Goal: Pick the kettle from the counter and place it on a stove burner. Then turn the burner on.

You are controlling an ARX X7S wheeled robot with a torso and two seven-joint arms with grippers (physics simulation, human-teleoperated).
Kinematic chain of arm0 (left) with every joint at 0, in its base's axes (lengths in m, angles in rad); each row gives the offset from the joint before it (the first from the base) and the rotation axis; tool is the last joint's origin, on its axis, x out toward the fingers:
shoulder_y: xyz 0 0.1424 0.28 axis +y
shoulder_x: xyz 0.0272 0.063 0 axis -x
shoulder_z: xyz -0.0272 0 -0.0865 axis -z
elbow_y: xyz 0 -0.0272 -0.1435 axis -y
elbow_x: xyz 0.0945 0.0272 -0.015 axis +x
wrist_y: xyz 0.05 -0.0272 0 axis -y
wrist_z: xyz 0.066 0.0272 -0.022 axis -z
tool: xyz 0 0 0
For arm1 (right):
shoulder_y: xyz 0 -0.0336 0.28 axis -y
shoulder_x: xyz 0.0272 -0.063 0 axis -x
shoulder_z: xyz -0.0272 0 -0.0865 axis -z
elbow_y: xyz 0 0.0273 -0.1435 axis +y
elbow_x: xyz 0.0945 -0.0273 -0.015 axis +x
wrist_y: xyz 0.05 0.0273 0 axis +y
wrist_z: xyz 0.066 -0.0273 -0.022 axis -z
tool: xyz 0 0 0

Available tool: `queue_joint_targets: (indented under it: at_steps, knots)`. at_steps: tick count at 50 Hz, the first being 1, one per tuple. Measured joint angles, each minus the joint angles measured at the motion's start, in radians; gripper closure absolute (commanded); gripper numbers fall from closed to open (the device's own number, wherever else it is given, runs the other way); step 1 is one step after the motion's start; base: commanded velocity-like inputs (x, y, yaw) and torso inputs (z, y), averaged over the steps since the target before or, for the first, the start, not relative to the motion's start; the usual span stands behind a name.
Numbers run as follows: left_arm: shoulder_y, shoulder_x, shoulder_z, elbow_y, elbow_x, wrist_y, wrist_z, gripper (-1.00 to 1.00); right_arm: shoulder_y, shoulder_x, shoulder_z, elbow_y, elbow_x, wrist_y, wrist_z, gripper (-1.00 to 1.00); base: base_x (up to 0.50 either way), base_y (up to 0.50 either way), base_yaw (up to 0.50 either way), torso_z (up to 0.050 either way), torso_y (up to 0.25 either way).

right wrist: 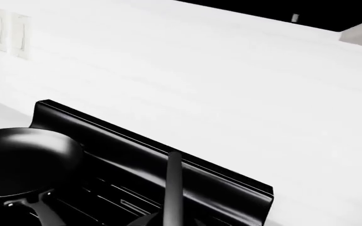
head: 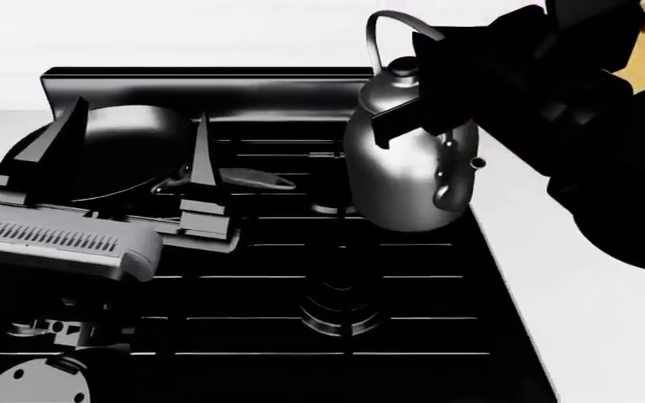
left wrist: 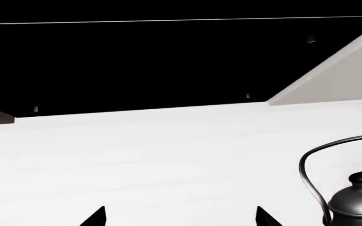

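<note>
Lowering should go slow and level: right gripper (head: pixel 440 80) clamps the kettle (head: pixel 406 168) by its handle above the stove's right rear grates, left gripper (head: pixel 132 159) hangs open, so centre over a stove burner (head: pixel 339 306) before release.

- black frying pan (head: pixel 132 151) sits on the range's back-left grates, handle (head: pixel 258 179) pointing right
- white wall (right wrist: pixel 200 84) behind the range carries two pale switch plates (right wrist: pixel 10 35)
</note>
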Motion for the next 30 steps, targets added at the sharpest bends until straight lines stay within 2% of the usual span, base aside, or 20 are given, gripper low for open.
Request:
queue_joint_targets:
  at_steps: [9,30]
  knots:
    - [-0.001,-0.003,0.001,0.002,-0.004,-0.001,-0.005,-1.0,-0.001,0.003,-0.007,0.003,0.002,-0.005,0.0,1.0,-0.14,0.5,0.0,0.002,0.0]
    - [-0.003,-0.012,0.005,0.001,-0.01,0.003,-0.014,-1.0,-0.018,0.01,-0.006,0.01,0.012,-0.035,0.002,1.0,0.0,0.0,0.0,0.0,0.001]
